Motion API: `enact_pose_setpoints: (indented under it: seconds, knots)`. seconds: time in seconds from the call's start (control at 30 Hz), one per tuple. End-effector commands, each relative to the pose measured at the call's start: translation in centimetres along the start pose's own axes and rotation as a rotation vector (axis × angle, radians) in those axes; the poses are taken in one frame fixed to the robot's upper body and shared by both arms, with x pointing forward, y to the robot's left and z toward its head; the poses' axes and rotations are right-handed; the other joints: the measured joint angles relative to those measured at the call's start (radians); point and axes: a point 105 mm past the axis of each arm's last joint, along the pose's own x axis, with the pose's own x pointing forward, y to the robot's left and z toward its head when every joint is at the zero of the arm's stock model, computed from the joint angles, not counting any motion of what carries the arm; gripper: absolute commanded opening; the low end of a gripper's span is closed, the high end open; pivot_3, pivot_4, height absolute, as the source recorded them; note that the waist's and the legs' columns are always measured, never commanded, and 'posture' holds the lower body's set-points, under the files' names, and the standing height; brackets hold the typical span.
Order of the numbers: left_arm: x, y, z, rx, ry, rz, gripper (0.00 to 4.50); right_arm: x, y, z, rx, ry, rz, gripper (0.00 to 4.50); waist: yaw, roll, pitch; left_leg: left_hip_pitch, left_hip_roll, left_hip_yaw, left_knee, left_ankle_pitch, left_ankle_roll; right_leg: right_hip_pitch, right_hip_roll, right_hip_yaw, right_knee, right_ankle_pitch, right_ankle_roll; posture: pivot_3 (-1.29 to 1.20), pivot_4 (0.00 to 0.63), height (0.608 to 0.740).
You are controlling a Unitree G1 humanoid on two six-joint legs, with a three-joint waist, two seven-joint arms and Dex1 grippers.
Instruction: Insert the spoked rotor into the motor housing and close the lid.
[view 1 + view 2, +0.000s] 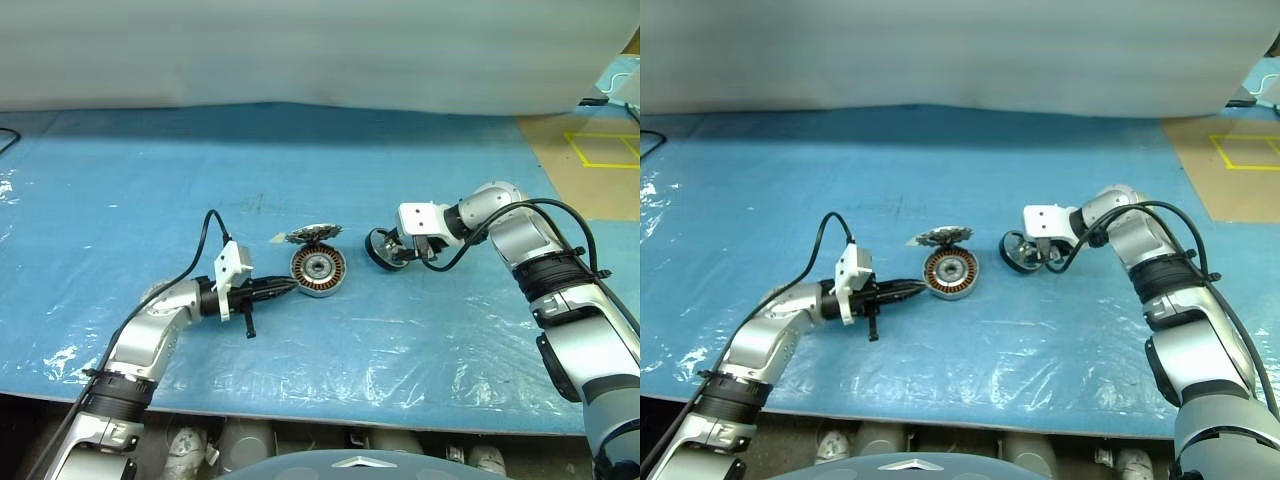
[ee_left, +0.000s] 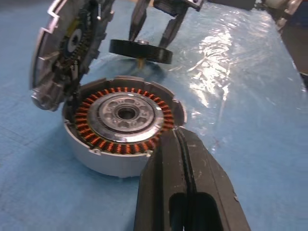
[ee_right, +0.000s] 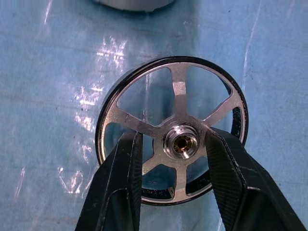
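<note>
Rotor [image 3: 173,137] sits between right gripper's [image 1: 392,252] fingers, hub clamped; housing [image 1: 318,270] lies just left, lid [image 1: 312,235] up; left gripper [image 1: 285,287] shut at its rim.

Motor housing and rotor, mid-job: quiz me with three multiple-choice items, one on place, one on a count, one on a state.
1. Where is the spoked rotor?
A. Seated in the motor housing
B. Between the right gripper's jaws, apart from the housing
C. Under the lid

2. How many spokes does the rotor have?
A. Three
B. Six
C. Eight

3. How does the lid stand?
A. Shut flat on the housing
B. Tipped up open at the housing's rim
C. Lying loose on the blue sheet

Key:
1 B: the right wrist view shows the right gripper with its jaws either side of the hub, and the motor housing sits off to the robot's left of it.
2 B: six arms run from hub to rim.
3 B: it stands tilted, leaving the copper windings bare.
</note>
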Motion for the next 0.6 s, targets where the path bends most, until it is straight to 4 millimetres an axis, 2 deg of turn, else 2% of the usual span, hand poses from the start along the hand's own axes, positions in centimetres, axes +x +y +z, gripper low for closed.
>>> enact_pose_setpoints:
  seconds: [0.03,0.2,0.3,0.37,0.6]
  knots:
    - [-0.8,-0.9,1.0,0.01,-0.014,-0.04,0.0,-1.8,-0.2,2.5,0.027,-0.13,-0.094,1.57,0.001,0.0,0.0,0.0,0.0,0.0,0.0,0.0,0.0,0.0,0.0,0.0,0.0,0.0,0.0,0.0,0.15,0.74]
    - [-1.2,-0.7,1.1,0.033,-0.001,-0.003,0.0,-2.4,2.7,4.7,0.166,-0.271,-0.155,1.57,0.01,0.0,0.0,0.0,0.0,0.0,-0.003,0.0,0.0,0.0,0.0,0.0,-0.002,0.0,0.0,0.0,0.15,0.74]
    - [-1.1,-0.4,1.5,0.046,-0.004,-0.003,0.0,-2.1,5.2,5.3,0.251,-0.307,-0.167,1.57,0.013,0.0,0.0,0.001,0.0,0.0,-0.004,-0.001,-0.001,0.0,0.0,0.0,-0.003,0.0,0.0,0.0,0.15,0.74]
    - [-1.1,-0.2,1.6,0.055,-0.002,-0.005,0.0,-1.8,6.2,5.6,0.285,-0.315,-0.175,1.57,0.013,0.0,0.0,0.002,0.0,0.0,-0.004,-0.002,-0.003,0.001,0.0,0.0,-0.003,0.0,0.0,0.0,0.15,0.74]
    - [-0.8,0.8,2.7,0.076,0.008,-0.037,0.0,-1.2,5.8,8.4,0.409,-0.457,-0.208,1.57,0.001,0.0,0.001,0.007,-0.001,0.0,-0.005,-0.002,-0.004,0.002,0.0,0.004,-0.002,0.0,0.001,0.0,0.15,0.74]
